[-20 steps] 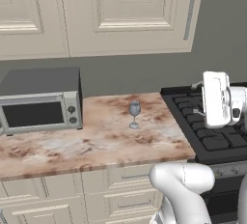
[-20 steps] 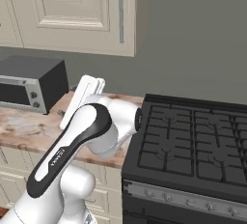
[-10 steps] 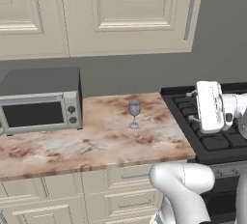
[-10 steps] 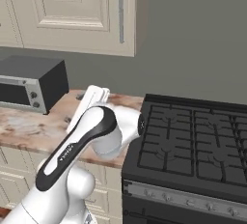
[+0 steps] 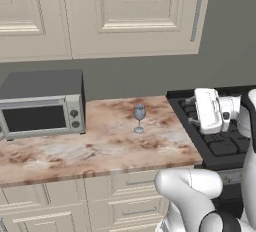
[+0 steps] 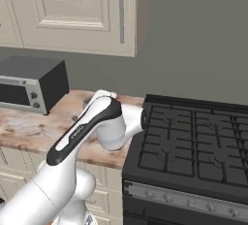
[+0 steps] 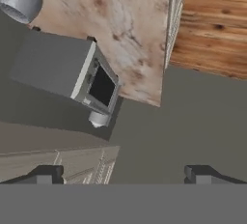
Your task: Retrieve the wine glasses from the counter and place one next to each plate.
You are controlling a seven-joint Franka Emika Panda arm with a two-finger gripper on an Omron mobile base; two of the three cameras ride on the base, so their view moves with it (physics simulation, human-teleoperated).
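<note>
Jaws spread wide and empty, hand (image 5: 209, 110) over the stove's (image 6: 193, 141) left edge, well right of the target. One wine glass (image 5: 139, 118) stands upright mid-bench (image 5: 90, 148), right of the toaster oven (image 5: 42, 103). Likely light, fragile, top-heavy and slick; best taken around the bowl or upper stem, gently.

Even, soft light with no single clear source — rendered, flat, no glare. The counter (image 5: 100, 146) is bright; the wall behind the microwave (image 5: 42, 103) is dim grey. The wine glass (image 5: 139, 118) casts perhaps a faint shadow — hard to tell. Edges look slightly soft, with no lens bending.
</note>
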